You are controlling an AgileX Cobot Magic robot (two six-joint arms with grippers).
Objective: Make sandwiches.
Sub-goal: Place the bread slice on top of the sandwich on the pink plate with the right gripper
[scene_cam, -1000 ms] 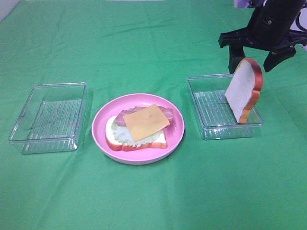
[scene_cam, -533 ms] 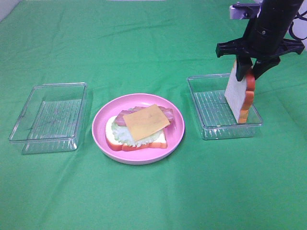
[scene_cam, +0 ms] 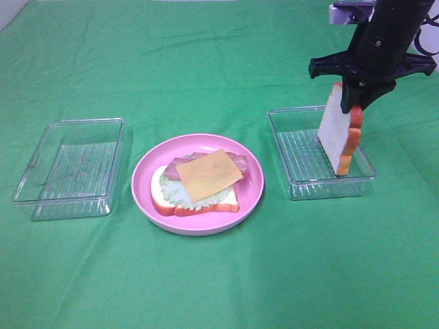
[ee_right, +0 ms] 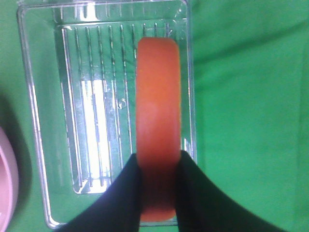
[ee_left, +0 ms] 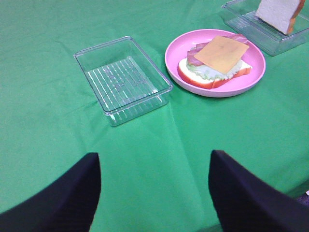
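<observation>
Gripping the upper crust of a bread slice (scene_cam: 337,130), right gripper (scene_cam: 355,92) with both dark fingers (ee_right: 126,193) pressed against opposite faces of the slice, one to each side of the orange-brown crust. Standing upright on edge, slightly tilted, the slice, white face toward the middle of the cloth, lower edge down inside the right clear tray (scene_cam: 295,164); whether touching the ribbed tray floor or just off it, cannot tell. Seen from the right wrist, only the crust edge of the slice, running along the length of the tray near one long wall. Resting on the round pink plate (scene_cam: 144,179) near the centre of the green cloth (scene_cam: 206,288), the open sandwich (scene_cam: 199,184): bottom bread slice, pale green lettuce (scene_cam: 180,193) showing at its near side, pink-red meat strips (scene_cam: 180,166) across it, yellow cheese square (scene_cam: 209,174) on top, turned at an angle. Sitting apart to the left of the plate, a second clear tray (scene_cam: 41,199), holding nothing visible. Spread wide over bare cloth, left gripper (ee_left: 154,188), its two dark fingers (ee_left: 63,198) well apart and touching nothing, with left tray, plate and sandwich ahead of it in the left wrist view.
</observation>
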